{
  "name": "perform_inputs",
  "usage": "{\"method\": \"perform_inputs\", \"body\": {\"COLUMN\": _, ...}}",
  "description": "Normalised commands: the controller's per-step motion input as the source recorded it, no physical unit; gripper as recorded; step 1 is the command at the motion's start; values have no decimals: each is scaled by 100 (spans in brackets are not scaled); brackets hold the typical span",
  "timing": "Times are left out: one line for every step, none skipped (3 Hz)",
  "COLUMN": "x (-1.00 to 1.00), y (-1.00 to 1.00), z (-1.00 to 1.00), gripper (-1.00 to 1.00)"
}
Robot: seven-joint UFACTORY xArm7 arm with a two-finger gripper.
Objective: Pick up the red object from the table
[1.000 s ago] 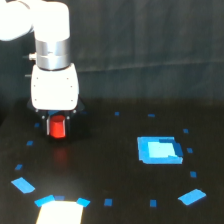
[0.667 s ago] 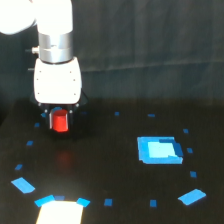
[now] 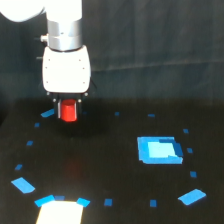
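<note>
The gripper [image 3: 69,109] hangs below a white boxy housing [image 3: 66,70] at the upper left of the exterior view, with the arm [image 3: 47,12] running up and out of the top of the frame, so most of the arm is cut off. The red block [image 3: 69,111] sits between the gripper's short dark fingers, which press on its two sides; its top shows below the housing and nearly the whole block is in view. It appears lifted clear of the black table [image 3: 110,150], with a faint reddish glow on the surface beneath, though the blur makes the gap hard to judge. The fingers themselves are small and dark against a dark background, and their outlines are hard to make out. On the table a bright blue square patch [image 3: 159,150] lies toward the exterior view's right, well apart from the block. A white patch [image 3: 59,212] at the bottom edge is cut off by the frame. Small blue tape marks [image 3: 23,185] are scattered around, one [image 3: 48,113] just beside the gripper.
</note>
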Motion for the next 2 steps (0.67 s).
{"method": "perform_inputs", "body": {"x": 18, "y": -2, "z": 99, "gripper": -100}}
{"method": "perform_inputs", "body": {"x": 15, "y": -2, "z": 100, "gripper": -92}}
